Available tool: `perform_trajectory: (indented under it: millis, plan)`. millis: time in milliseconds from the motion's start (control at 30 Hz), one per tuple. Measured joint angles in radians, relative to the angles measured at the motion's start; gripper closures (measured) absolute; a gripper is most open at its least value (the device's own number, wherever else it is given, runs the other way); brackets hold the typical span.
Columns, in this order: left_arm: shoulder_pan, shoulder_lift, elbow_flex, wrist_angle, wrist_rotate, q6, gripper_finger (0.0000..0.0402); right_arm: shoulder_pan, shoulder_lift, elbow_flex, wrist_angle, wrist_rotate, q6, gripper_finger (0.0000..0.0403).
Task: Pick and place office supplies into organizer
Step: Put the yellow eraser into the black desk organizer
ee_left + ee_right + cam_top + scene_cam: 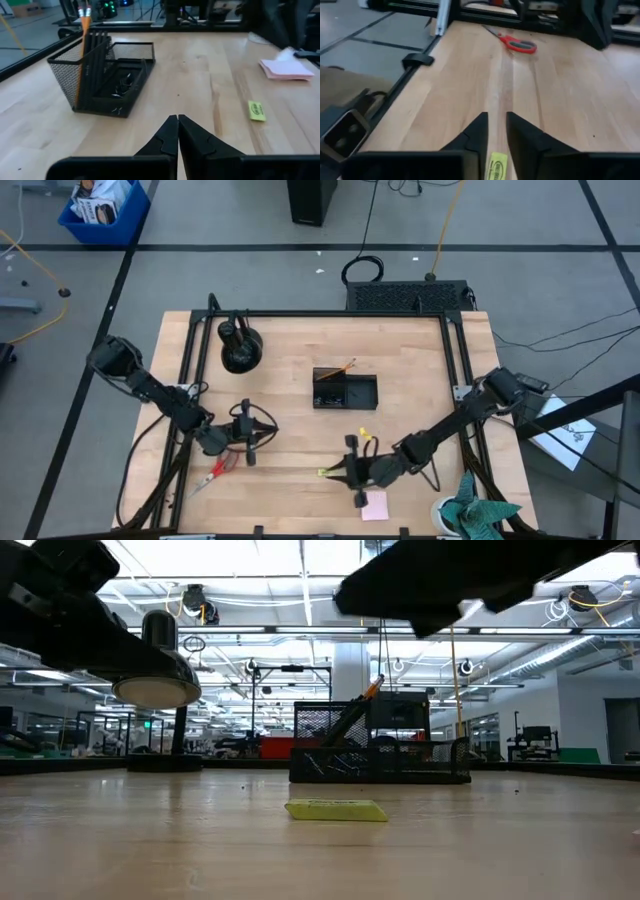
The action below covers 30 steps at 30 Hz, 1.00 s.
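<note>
— See the right gripper (495, 131)? It hangs over the yellow-green eraser (496, 167) near the table's front edge, fingers parted by a narrow gap and nothing between them.

— And the left gripper (178, 131)?

— Fingers pressed together, empty, hovering above the table's left half, just beside the red-handled scissors (212, 474). It faces the organizer (344, 390) at the table's middle, where the orange pencil (82, 50) and the pens (95, 65) stand upright.

— What could go wrong?

— The eraser lies flat on the wood. I'd guess a gap that narrow could land on top of it and skid it away, or pinch only an edge so it flips.

— How does it lie?

— From above, its long axis seems to run left to right, roughly along the front edge. The pink notepad (375, 505) sits just nearer.
</note>
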Motion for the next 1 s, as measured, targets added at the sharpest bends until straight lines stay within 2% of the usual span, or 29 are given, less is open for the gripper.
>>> perform_trajectory:
  millis: [167,333,500,767,900,1000]
  plan:
    - [0.0,0.0,0.0,-0.003,0.009,0.031,0.0385,-0.016,0.045,0.074,-0.139,0.003,0.096,0.0286]
    - [0.0,0.0,0.0,-0.02,0.034,0.041,0.0385,-0.021,0.109,0.083,-0.187,0.03,0.191,0.0249]
    - [0.0,0.0,0.0,-0.038,0.035,0.041,0.0385,-0.021,0.154,0.083,-0.196,0.026,0.214,0.0233]
    - [0.0,0.0,0.0,-0.037,0.035,0.044,0.0385,-0.02,0.149,0.083,-0.201,0.019,0.222,0.021]
    - [0.0,0.0,0.0,-0.037,0.035,0.026,0.0385,-0.02,0.154,0.079,-0.212,-0.032,0.222,0.02]
    - [0.0,0.0,0.0,-0.037,0.035,0.021,0.0385,-0.02,0.154,0.071,-0.215,-0.028,0.229,0.0196]
